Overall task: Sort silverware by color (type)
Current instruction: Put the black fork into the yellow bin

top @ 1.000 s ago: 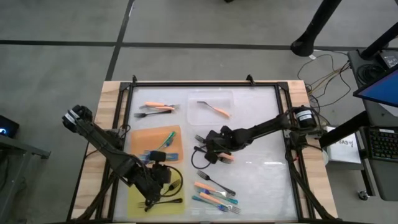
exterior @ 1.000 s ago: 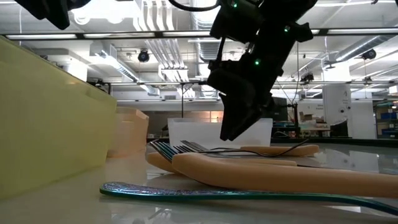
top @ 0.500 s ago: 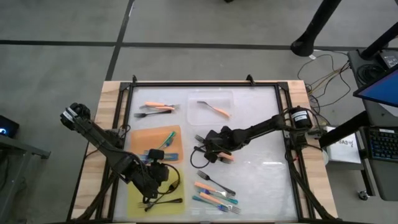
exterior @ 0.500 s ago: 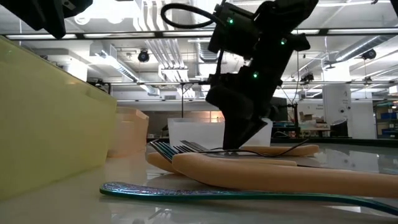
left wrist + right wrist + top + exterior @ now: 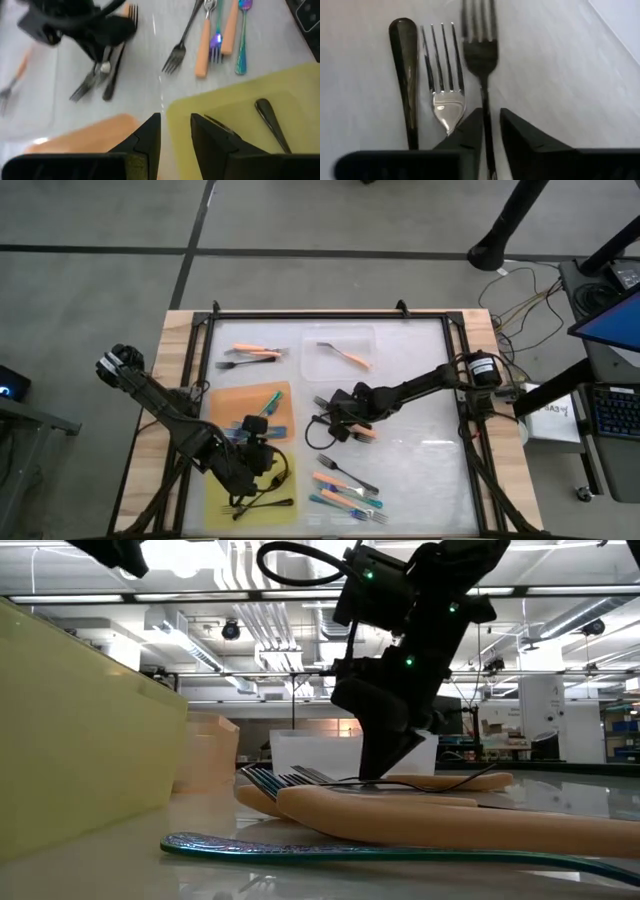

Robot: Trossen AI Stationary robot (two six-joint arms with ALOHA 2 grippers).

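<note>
A pale table [image 5: 420,380] in a wooden frame stands under long rows of ceiling lights. Forks lie scattered on it: two orange-handled ones [image 5: 250,353] near the far left, one in a clear tray [image 5: 340,357], and a mixed orange and teal bunch [image 5: 345,488] at the near edge.

The right gripper [image 5: 490,135] is down at the table's middle, its fingers drawn close around the thin stem of a dark fork [image 5: 481,55]. A silver fork [image 5: 444,85] and a black handle [image 5: 405,65] lie just beside it.

The left gripper [image 5: 175,135] hangs over the edge of the yellow bin [image 5: 240,115], beside the orange bin [image 5: 240,405], fingers a little apart with nothing between them. A black handle lies in the yellow bin.
</note>
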